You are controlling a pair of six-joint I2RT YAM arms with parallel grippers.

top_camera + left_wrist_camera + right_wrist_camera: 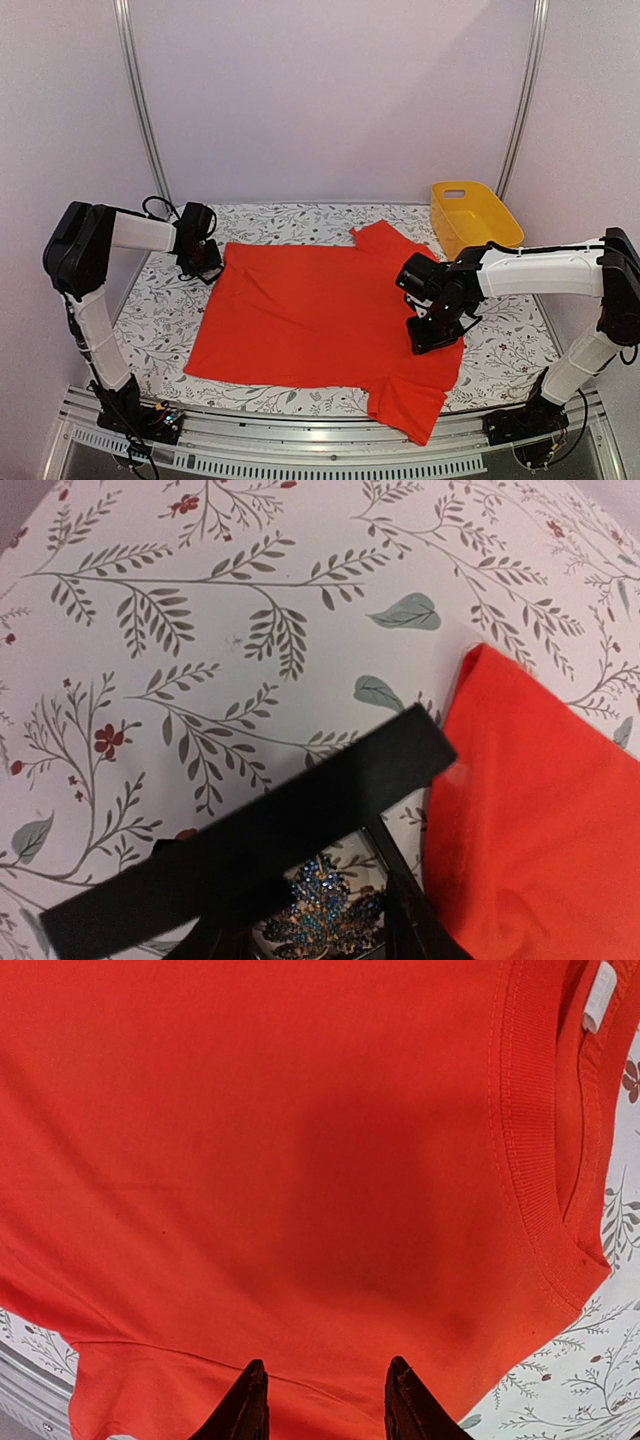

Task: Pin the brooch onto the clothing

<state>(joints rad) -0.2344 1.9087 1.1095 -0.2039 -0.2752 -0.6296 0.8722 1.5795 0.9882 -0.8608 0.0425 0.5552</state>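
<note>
Left wrist view first: the brooch point(322, 912) sits low in frame, a tiny glittering cluster of gold with blue sparkle, leaf-like in outline. It lies right between the two dark fingers of the left claw point(203, 262). A flat black bar point(250, 850) slants across just above it and hides part of it. Whether those fingers are clamped on the brooch or only flanking it, I cannot tell. Just to the right, a corner of the clothing point(310, 310) comes into that view, bright red-orange against the leafy print of the table point(170, 310).

Over to the top view: the T-shirt lies spread flat across the middle of the table, and the left claw is at its far left corner. The right claw point(325, 1400) hangs over the chest, close to the round ribbed neck point(530, 1140). Its fingers stand apart with only flat red fabric showing between them. A small white label point(600, 995) shows inside the collar.

Edges now: the near sleeve spills over the table's front edge toward the metal rail point(300, 440). A yellow basket point(475, 215) stands in the far right corner, apart from the shirt. Bare printed table runs along the left side and the far edge of the shirt
</note>
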